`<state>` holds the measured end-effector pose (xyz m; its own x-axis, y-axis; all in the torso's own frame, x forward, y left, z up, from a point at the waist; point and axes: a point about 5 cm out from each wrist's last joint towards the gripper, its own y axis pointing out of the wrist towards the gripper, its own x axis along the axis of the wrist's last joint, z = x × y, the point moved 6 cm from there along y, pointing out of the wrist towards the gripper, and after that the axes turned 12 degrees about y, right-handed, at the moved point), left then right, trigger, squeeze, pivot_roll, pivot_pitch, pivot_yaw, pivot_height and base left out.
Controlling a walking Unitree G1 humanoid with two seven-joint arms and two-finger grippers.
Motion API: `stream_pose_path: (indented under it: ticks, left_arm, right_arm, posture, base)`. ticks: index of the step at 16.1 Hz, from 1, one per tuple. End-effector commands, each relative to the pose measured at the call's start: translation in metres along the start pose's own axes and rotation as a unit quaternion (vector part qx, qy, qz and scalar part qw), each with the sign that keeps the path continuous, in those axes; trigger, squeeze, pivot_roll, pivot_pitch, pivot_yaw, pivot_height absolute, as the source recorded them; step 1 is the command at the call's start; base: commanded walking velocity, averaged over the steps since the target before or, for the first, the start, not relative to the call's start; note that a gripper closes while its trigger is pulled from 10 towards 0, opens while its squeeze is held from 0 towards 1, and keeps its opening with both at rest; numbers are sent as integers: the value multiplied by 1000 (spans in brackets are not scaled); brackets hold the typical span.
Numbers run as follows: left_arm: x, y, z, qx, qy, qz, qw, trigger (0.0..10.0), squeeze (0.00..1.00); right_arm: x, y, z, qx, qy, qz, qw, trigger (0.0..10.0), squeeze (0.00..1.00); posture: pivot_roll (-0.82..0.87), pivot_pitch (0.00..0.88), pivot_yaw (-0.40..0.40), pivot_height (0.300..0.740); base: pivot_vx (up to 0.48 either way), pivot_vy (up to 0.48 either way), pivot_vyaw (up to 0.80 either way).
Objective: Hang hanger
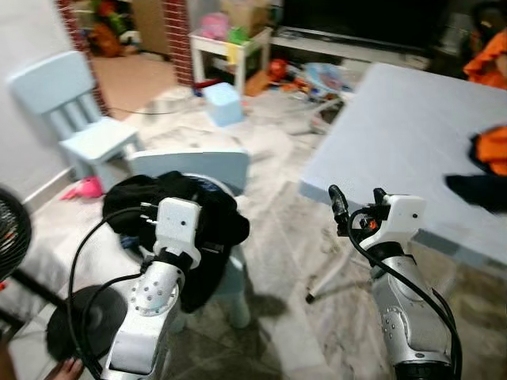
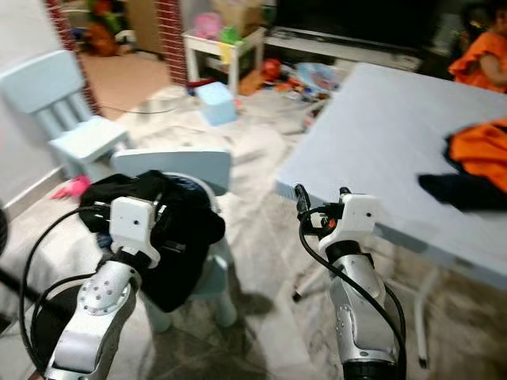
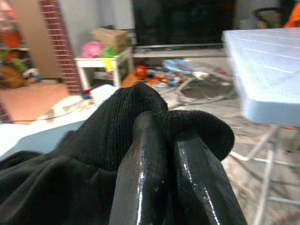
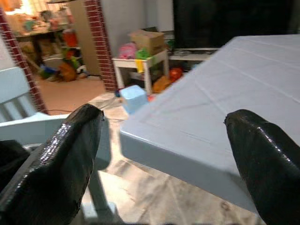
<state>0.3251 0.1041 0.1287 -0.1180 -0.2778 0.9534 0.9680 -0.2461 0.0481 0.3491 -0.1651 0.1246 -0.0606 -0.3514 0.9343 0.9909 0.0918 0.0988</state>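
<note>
A black garment (image 1: 215, 223) is bunched on a basin of clothes on the seat of a small pale blue chair (image 1: 198, 162) in front of me. My left gripper (image 3: 161, 125) is shut on a fold of that garment (image 3: 117, 117), whose knitted edge wraps over the fingertips. My right gripper (image 1: 357, 195) is held open in the air near the corner of the pale blue table (image 1: 396, 119), with nothing between its fingers (image 4: 61, 159).
Orange clothes (image 1: 493, 149) and a dark cloth (image 1: 475, 190) lie on the table's right side. A second blue chair (image 1: 83, 119) stands at the left wall. A black fan (image 1: 12, 229) is at my left, and toys litter the floor (image 1: 317, 79) beyond. A person in orange (image 2: 485, 51) is at the far right.
</note>
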Motion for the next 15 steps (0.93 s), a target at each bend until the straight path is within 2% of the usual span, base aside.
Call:
stream_pose_path:
  ticks: [1,10,13,15]
  left_arm:
    - [12,3,-2,-9,-2,-20,1000,10000,0]
    - [18,6,-8,-26,1,-32,999,10000,0]
    - [19,7,-9,-28,-1,-34,999,10000,0]
    - [19,8,-10,-29,-2,-34,999,10000,0]
  right_arm:
    - [-1,1,-1,0,0,5,1000,10000,0]
    - [0,5,-2,-1,1,4,1000,10000,0]
    - [0,6,-2,-2,1,3,1000,10000,0]
    - [1,7,-3,-3,1,3,1000,10000,0]
  posture:
    - [-36,0,-12,740]
    - [-33,0,-15,740]
    - [-35,0,-15,740]
    - [-36,0,-15,740]
  base:
    - [0,0,-800]
    - [0,0,-797]
    - [0,-280,-602]
    - [0,-323,0]
